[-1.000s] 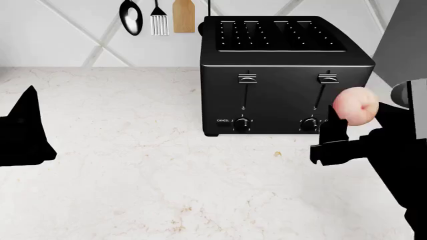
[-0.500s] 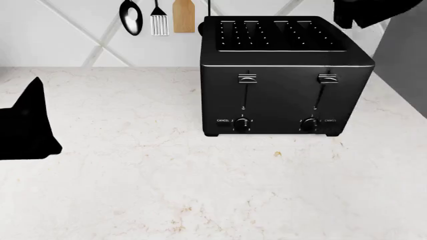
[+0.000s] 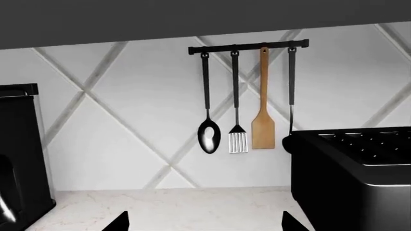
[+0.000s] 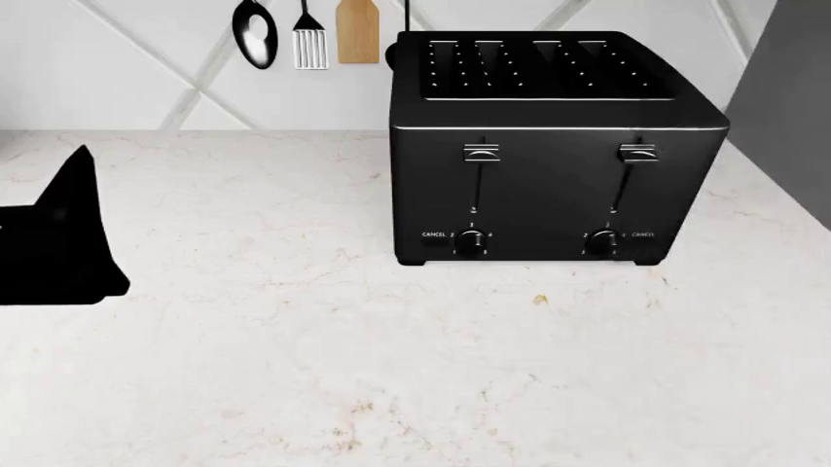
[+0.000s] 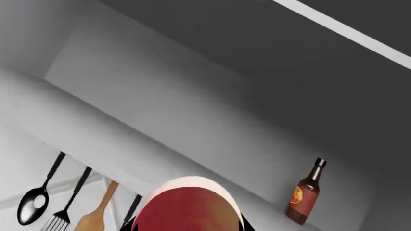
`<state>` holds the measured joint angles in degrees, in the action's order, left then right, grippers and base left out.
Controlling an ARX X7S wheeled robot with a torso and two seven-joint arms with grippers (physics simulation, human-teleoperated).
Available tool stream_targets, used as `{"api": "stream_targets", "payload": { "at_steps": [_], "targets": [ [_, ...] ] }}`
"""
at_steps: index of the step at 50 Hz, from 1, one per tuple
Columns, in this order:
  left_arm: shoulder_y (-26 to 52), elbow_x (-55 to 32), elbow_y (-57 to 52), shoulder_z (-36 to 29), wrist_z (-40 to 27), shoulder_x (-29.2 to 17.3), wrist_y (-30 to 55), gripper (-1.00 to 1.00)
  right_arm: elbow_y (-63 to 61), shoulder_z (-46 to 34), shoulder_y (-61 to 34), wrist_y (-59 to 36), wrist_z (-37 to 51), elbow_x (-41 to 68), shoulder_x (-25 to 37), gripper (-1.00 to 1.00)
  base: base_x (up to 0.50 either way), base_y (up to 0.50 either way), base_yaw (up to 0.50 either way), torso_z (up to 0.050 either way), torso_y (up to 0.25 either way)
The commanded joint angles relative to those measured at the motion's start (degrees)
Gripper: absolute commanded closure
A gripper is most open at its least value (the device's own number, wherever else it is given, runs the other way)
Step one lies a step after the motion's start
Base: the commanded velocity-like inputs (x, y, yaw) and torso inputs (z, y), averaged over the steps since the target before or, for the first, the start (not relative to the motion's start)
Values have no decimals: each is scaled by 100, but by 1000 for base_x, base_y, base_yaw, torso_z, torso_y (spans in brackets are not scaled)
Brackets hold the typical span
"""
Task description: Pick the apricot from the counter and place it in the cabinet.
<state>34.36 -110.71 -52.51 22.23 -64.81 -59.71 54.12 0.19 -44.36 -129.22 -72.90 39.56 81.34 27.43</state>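
The apricot (image 5: 190, 204) fills the near edge of the right wrist view, reddish-pink and held between the dark jaws of my right gripper (image 5: 189, 227). It is raised in front of the open grey cabinet (image 5: 192, 91). The right gripper and the apricot are out of the head view. My left gripper (image 4: 54, 243) hovers over the white marble counter (image 4: 389, 370) at the left. In the left wrist view its fingertips (image 3: 119, 224) stand wide apart with nothing between them.
A black toaster (image 4: 552, 146) stands at the back right of the counter. A spoon, slotted turner and wooden spatula (image 4: 357, 29) hang on the tiled wall. A brown sauce bottle (image 5: 307, 192) stands on the cabinet shelf. A dark appliance (image 3: 16, 159) is beside the left arm.
My right gripper rose with the apricot, from in front of the toaster up out of the head view. The left gripper drifted slightly right.
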Motion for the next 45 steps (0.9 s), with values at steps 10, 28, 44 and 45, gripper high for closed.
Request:
{"api": "stream_targets", "payload": {
  "at_steps": [10,28,44,45],
  "targets": [
    [-240,229,30,236,240,175,122,-100,2343,-1141,-484,1332,-2565,-2654,-1007,100,0,0,0,0,0],
    [-60,144,23,10,120,100,35,-100,4804,-1288,-529,2647,-4061,-4140,-2116,100,0,0,0,0,0],
    [-106,94,-24,74,96,98,-2,-100,6339,-962,-250,3389,-4604,-4255,-2677,100,0,0,0,0,0],
    [-95,89,-26,57,84,92,-7,-100,6476,-962,-226,3455,-4641,-4240,-2707,100,0,0,0,0,0]
  ]
}}
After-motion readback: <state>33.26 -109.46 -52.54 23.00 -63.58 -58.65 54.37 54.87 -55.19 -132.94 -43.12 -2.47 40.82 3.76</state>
